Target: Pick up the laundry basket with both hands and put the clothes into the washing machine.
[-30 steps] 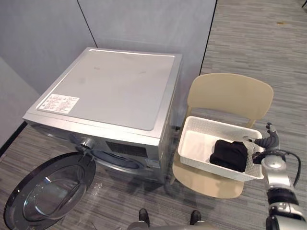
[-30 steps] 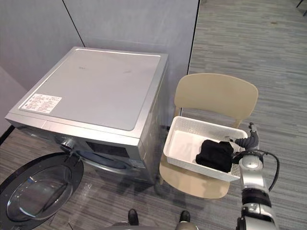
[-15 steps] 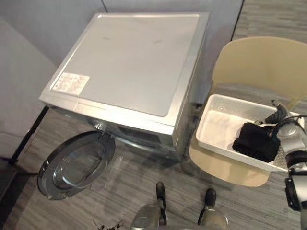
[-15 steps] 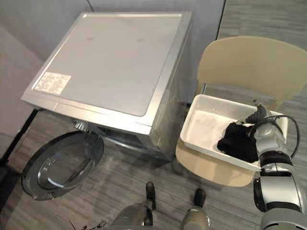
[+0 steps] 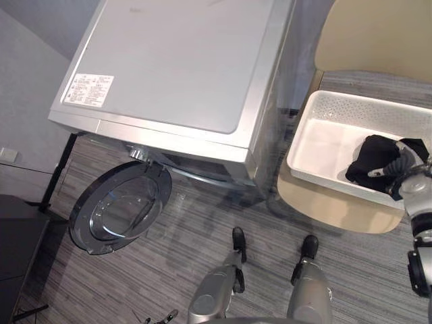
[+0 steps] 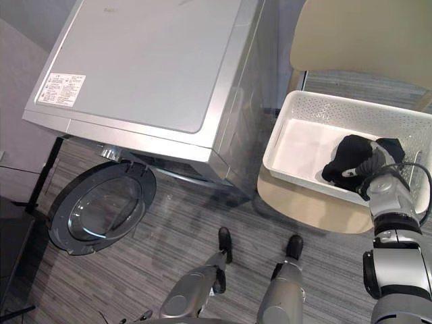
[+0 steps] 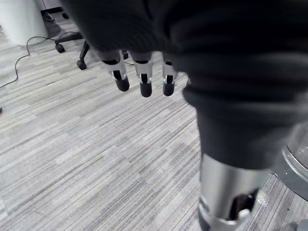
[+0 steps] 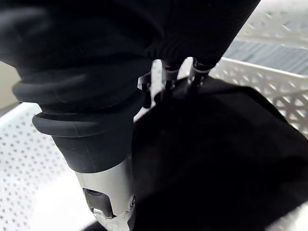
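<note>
Black clothes point(image 6: 347, 156) lie in the basket point(image 6: 304, 142); the right hand point(image 6: 376, 169) reaches into them, likely to lift them, its fingers point(image 8: 198, 71) spread open, so no grip yet. The left hand point(image 7: 139, 72) hangs slack-fingered, idle.

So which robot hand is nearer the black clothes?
Right. The right robot hand rests on the black clothes inside the basket; the left robot hand hangs over the grey floor, away from them.

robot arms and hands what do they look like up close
The right arm is silver-grey segments with dark bands at the joints. A dark ribbed cover wraps the wrist and back of the right hand and left hand, whose silver fingers have dark tips.
</note>
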Available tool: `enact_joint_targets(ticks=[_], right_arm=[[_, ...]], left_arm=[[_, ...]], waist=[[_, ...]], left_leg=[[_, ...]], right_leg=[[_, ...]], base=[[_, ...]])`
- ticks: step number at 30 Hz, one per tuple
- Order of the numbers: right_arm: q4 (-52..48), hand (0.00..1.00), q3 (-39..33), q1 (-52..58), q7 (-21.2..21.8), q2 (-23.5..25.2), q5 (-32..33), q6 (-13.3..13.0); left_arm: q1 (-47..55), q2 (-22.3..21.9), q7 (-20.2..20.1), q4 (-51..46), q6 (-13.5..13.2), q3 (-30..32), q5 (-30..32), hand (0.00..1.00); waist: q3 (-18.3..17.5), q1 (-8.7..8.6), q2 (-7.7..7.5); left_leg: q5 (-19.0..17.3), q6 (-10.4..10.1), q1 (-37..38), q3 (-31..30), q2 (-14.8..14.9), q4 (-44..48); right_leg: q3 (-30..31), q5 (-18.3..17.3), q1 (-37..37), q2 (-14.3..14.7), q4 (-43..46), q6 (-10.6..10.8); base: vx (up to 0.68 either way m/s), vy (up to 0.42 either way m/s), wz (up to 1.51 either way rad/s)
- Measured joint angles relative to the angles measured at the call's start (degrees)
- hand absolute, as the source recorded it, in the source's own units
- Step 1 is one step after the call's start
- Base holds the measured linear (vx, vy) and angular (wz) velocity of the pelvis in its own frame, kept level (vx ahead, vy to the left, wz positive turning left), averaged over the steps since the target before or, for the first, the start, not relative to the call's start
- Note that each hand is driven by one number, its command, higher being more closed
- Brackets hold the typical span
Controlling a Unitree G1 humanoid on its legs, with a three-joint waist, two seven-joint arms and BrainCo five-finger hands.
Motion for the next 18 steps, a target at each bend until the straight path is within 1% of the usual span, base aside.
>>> enact_joint_targets(ticks=[1,3,7,10,12,15,18], right_arm=[[-0.17,0.00,-0.05,0.46,-0.21,0.28,0.00,0.00],[-2.16,0.00,-0.16,2.23,-0.51,0.57,-0.02,-0.05],[-4.63,0.00,-1.25,2.09,-1.07,0.59,-0.09,-0.11],[-6.68,0.00,-3.10,1.74,-1.91,0.53,-0.08,0.10],[-6.75,0.00,-3.59,0.75,-2.13,0.48,-0.07,0.26],[-9.23,0.00,-6.20,-1.43,-3.37,0.14,0.02,1.32],[-10.84,0.00,-8.25,-3.68,-4.82,-0.67,0.24,1.44]], left_arm=[[-0.49,-0.04,0.00,0.24,0.00,0.00,-0.05,0.00],[-1.58,-0.35,0.03,0.31,-0.07,-0.02,-0.37,0.00],[-2.85,-0.61,0.06,0.19,-0.10,0.00,-0.81,0.00],[-3.16,-0.79,0.10,-0.01,-0.12,0.01,-0.83,0.00],[-3.15,-0.79,0.18,-0.98,-0.13,0.04,-0.95,0.00],[-3.21,-0.80,0.22,-2.09,-0.95,0.02,-0.98,0.00],[-3.24,-0.82,0.38,-2.34,-1.14,0.08,-0.97,0.00]], waist=[[0.04,-0.05,0.21],[0.66,-0.06,-0.27],[0.95,-0.11,-0.58],[1.17,-0.50,-0.89],[1.36,-0.95,-1.16],[1.42,-1.72,-1.24],[1.51,-1.70,-1.37]], left_leg=[[-1.39,0.60,-0.14,0.19,0.15,-0.01],[-1.88,1.05,-0.39,1.10,-0.12,-0.04],[-1.94,1.16,-1.45,3.34,-0.29,-0.08],[-1.73,1.01,-1.64,4.28,-1.11,-0.08],[-1.48,1.33,-1.76,4.55,-1.40,-0.08],[-1.14,1.76,-1.80,4.52,-1.89,-0.08],[-1.13,1.78,-1.66,4.52,-1.94,-0.07]], right_leg=[[0.19,-0.19,-0.73,-0.07,0.97,0.02],[1.51,-0.28,-2.11,-0.49,2.10,0.08],[3.04,-0.63,-5.18,-1.12,4.31,0.01],[4.66,-2.18,-7.92,-2.22,8.36,-0.14],[4.91,-3.13,-9.00,-3.07,10.10,-0.02],[4.81,-5.27,-10.29,-4.14,13.35,-0.25],[4.78,-6.26,-10.62,-4.45,14.64,-0.34]], base=[[-0.02,0.004,-0.09],[-0.01,-0.002,-0.14],[0.03,-0.023,-0.15],[0.09,-0.060,-0.10],[0.11,-0.083,0.02],[0.12,-0.114,0.12],[0.11,-0.126,0.05]])
